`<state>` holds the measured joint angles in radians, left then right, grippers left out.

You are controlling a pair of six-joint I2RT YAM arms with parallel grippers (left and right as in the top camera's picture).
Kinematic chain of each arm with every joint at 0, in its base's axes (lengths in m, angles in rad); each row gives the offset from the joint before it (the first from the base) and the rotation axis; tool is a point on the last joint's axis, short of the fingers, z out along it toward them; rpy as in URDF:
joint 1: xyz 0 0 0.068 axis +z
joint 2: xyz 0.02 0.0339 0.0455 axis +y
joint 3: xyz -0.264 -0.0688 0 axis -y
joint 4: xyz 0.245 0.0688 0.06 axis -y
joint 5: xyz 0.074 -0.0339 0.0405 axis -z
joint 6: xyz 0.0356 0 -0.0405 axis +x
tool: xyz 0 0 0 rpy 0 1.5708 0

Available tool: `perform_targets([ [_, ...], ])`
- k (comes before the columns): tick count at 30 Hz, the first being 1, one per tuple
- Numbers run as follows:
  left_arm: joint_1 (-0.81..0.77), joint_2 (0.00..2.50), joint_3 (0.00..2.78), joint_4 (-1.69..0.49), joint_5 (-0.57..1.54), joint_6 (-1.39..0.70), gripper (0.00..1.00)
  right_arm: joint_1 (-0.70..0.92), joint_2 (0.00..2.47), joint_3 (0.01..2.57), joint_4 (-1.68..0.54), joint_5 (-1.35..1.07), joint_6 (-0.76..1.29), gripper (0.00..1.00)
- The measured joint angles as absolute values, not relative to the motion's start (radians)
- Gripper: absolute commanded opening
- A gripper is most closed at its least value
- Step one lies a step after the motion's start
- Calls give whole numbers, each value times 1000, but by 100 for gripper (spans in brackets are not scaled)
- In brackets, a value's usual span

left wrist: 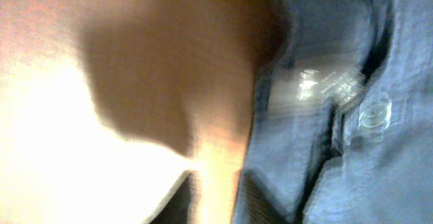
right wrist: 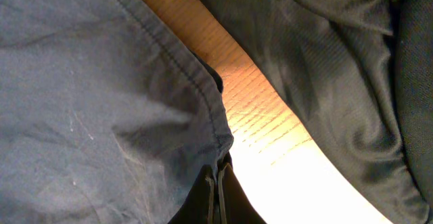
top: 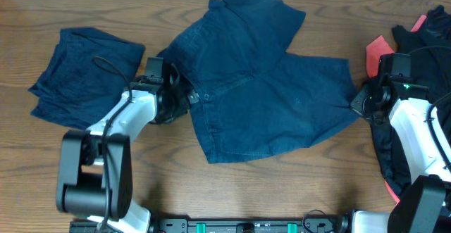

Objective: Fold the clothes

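Navy-blue shorts [top: 261, 85] lie spread flat mid-table, waistband to the left and legs to the upper middle and the right. My left gripper [top: 180, 96] is at the waistband edge. In the blurred left wrist view its fingertips [left wrist: 216, 197] are apart with bare wood between them, and the shorts' fabric [left wrist: 338, 149] with a clear button [left wrist: 374, 112] lies beside the right finger. My right gripper [top: 359, 101] is at the right leg's hem corner. In the right wrist view its fingers [right wrist: 218, 173] are pressed together on the hem of the shorts [right wrist: 101, 116].
A second navy garment [top: 84, 67] lies folded flat at the far left. A heap of black and coral-red garments [top: 423, 36] sits at the right edge, under and behind the right arm; its dark fabric [right wrist: 325, 61] shows in the right wrist view. Wooden table [top: 282, 191].
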<state>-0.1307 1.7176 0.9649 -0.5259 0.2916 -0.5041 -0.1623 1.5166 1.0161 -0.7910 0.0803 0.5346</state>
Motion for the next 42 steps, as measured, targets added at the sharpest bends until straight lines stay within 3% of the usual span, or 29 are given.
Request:
perform_targets([
  [3, -131, 1630, 970, -688, 377, -498, 69, -162, 1517, 1016, -787, 79, 535, 1],
  [12, -133, 1414, 970, -970, 508, -529, 73, -162, 1517, 1016, -781, 79, 535, 1],
  [17, -190, 1365, 863, -907, 522, -657, 74, -162, 1517, 1016, -780, 78, 535, 1],
  [25, -393, 1350, 664, -611, 511, -985, 74, -162, 1517, 1016, -780, 78, 534, 1],
  [42, -628, 1350, 656, -532, 260, -1369, 74, -162, 1517, 1016, -781, 78, 534, 1],
])
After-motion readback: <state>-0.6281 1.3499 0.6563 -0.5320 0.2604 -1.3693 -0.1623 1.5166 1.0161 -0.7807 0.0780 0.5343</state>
